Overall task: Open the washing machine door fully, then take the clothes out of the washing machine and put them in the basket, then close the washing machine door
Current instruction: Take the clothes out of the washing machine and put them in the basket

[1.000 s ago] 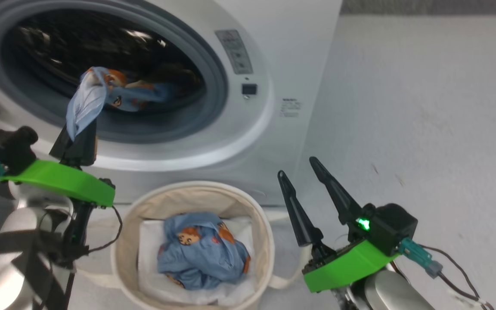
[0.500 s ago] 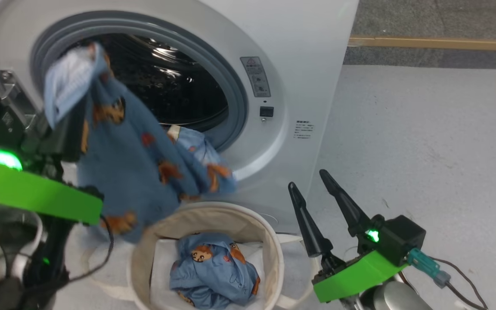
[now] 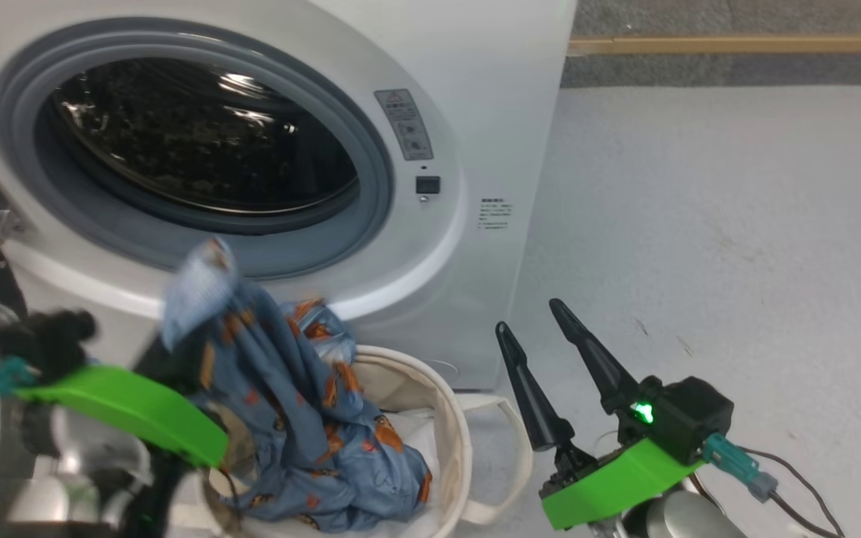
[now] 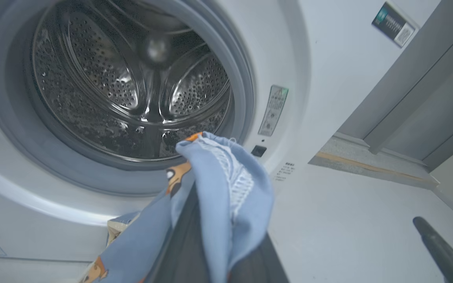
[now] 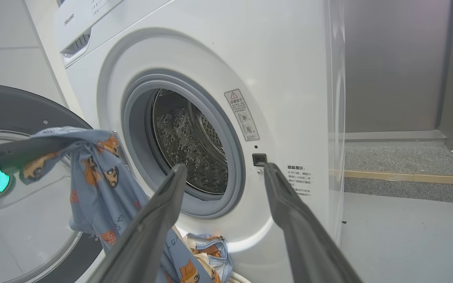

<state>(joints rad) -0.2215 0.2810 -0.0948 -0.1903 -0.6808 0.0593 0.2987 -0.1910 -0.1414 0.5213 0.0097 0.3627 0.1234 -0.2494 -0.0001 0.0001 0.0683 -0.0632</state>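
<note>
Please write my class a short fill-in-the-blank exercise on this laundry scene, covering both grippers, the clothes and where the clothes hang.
1. The left gripper is ____ on the clothes.
2. The right gripper has its fingers ____ and holds nothing.
3. The clothes hang down into the ____ in front of the washing machine.
Missing words: shut; open; basket.

Laundry area, white front-loading washing machine (image 3: pixel 468 90), pale bare floor (image 3: pixel 722 224)
</note>
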